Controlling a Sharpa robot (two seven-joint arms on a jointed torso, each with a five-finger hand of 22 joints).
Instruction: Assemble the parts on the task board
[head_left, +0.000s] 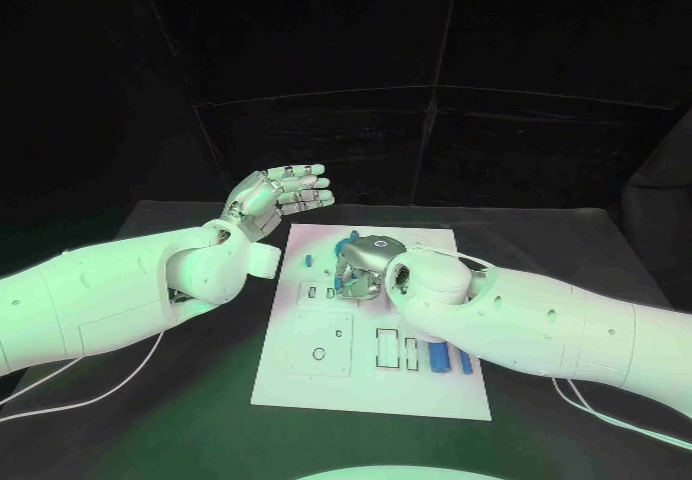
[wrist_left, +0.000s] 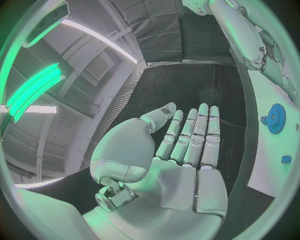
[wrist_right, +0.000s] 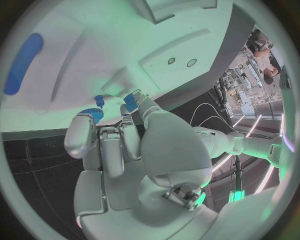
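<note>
left robot hand (head_left: 278, 193) hovering, fingers apart – right robot hand (head_left: 361, 268) working a part (wrist_right: 130, 101), grasp unclear | loose parts (head_left: 450, 358) still lying on board (head_left: 372, 390)

You have black table (head_left: 577, 250) under both hands, its dark top stretching out past left hand (head_left: 277, 195) and past right hand (head_left: 364, 262). Dark backdrop (head_left: 433, 100) hangs behind table, well beyond left hand, faint seams crossing it. White cables (head_left: 123, 375) lie on table well in front of left hand, under its arm. More white cable (head_left: 599, 413) lies well in front of right hand, under its forearm.
</note>
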